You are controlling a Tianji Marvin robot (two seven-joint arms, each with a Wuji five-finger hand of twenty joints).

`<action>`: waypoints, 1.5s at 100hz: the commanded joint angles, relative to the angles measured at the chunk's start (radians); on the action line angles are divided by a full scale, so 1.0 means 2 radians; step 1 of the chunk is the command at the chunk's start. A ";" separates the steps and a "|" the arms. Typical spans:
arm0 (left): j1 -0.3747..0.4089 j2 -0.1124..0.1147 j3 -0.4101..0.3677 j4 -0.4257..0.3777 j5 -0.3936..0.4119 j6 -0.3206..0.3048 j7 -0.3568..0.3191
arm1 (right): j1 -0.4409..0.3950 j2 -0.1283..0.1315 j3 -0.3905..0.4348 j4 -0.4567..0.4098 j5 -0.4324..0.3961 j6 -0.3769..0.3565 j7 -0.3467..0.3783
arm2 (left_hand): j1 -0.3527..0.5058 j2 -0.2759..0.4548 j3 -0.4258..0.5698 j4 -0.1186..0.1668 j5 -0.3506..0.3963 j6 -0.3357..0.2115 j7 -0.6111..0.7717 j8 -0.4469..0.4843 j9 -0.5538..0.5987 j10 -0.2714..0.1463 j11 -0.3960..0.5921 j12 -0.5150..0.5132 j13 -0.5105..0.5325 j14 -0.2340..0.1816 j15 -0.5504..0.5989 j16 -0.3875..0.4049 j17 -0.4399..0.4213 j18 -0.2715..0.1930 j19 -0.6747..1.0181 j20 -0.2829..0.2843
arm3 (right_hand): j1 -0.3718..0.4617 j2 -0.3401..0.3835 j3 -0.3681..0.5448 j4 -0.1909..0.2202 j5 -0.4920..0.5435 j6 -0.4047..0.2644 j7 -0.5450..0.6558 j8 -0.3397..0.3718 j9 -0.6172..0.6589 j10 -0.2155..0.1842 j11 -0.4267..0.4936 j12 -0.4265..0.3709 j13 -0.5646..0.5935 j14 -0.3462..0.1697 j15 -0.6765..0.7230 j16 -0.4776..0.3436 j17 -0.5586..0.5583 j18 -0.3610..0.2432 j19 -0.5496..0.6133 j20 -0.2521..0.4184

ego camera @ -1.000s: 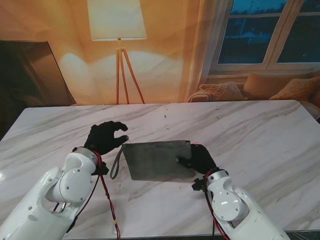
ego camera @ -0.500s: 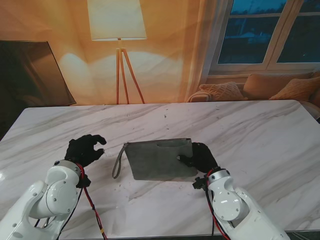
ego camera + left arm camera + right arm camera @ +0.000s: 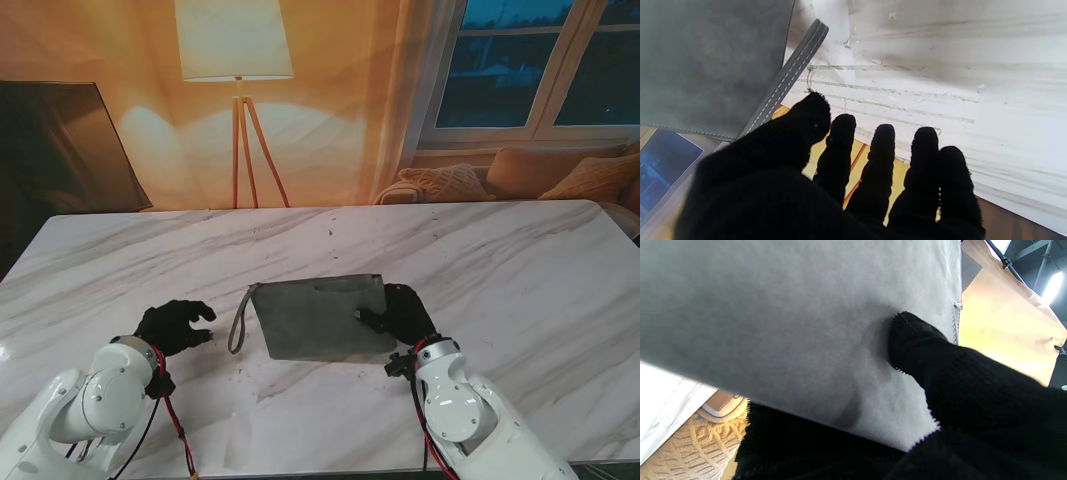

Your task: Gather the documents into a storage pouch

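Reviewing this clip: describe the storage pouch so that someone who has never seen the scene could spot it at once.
Start at the white marble table and look to the middle of the side nearer to me, between the two black-gloved hands. The pouch is held up off the table there, the right hand gripping its right edge. It is the only grey fabric rectangle, with a wrist strap looping off its left end.

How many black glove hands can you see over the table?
2. The left hand hovers open, left of the grey pouch; the right hand grips the pouch's right end.
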 commanded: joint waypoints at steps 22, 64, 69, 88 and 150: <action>-0.010 0.002 0.023 0.031 -0.025 0.006 -0.013 | -0.001 -0.002 0.001 -0.003 -0.002 -0.002 0.003 | 0.018 0.003 0.026 0.007 -0.009 -0.016 0.023 0.008 -0.014 -0.009 0.002 -0.003 -0.008 -0.010 -0.002 -0.001 -0.008 -0.018 -0.007 -0.002 | 0.063 0.041 0.051 0.015 0.098 -0.065 0.099 0.050 0.005 0.007 0.007 0.002 0.022 -0.036 0.012 0.005 0.004 -0.001 -0.002 -0.007; -0.069 -0.009 0.067 0.090 -0.041 0.005 0.036 | -0.003 -0.001 0.000 -0.004 -0.003 -0.012 0.007 | -0.021 0.017 -0.010 0.000 -0.005 -0.002 0.020 0.001 -0.008 0.003 0.006 -0.006 -0.010 0.003 0.007 0.000 -0.010 -0.013 0.003 0.005 | 0.063 0.031 0.062 0.015 0.109 -0.067 0.105 0.056 0.015 0.004 0.012 0.002 0.022 -0.033 0.011 0.002 0.003 -0.001 -0.004 -0.010; -0.077 -0.010 0.073 0.099 -0.043 0.002 0.039 | -0.003 -0.001 0.000 -0.005 -0.003 -0.014 0.007 | -0.030 0.019 -0.015 0.000 -0.007 -0.002 0.016 -0.002 -0.008 0.003 0.005 -0.007 -0.011 0.003 0.006 0.000 -0.008 -0.013 0.004 0.005 | 0.063 0.030 0.063 0.014 0.110 -0.067 0.105 0.057 0.016 0.004 0.013 0.002 0.024 -0.033 0.010 0.002 0.003 -0.001 -0.004 -0.011; -0.105 -0.015 0.096 0.132 -0.049 -0.015 0.061 | -0.004 -0.001 -0.001 -0.006 -0.002 -0.018 0.008 | -0.048 0.021 -0.027 -0.001 -0.011 -0.002 0.008 -0.006 -0.011 0.004 0.000 -0.009 -0.015 0.003 0.000 -0.004 -0.012 -0.012 -0.001 0.003 | 0.063 0.029 0.065 0.014 0.111 -0.067 0.105 0.057 0.018 0.004 0.014 0.003 0.026 -0.032 0.009 0.001 0.003 -0.001 -0.004 -0.011; -0.122 -0.016 0.110 0.140 -0.088 -0.044 0.044 | -0.009 -0.001 0.000 -0.012 0.000 -0.015 0.007 | -0.056 0.013 -0.023 -0.001 -0.023 -0.015 -0.005 -0.009 -0.029 -0.007 -0.019 -0.024 -0.033 -0.014 -0.041 -0.026 -0.012 -0.010 -0.069 -0.018 | 0.063 0.027 0.068 0.013 0.116 -0.067 0.109 0.063 0.020 0.005 0.020 0.005 0.026 -0.031 0.008 0.000 0.002 0.001 -0.007 -0.013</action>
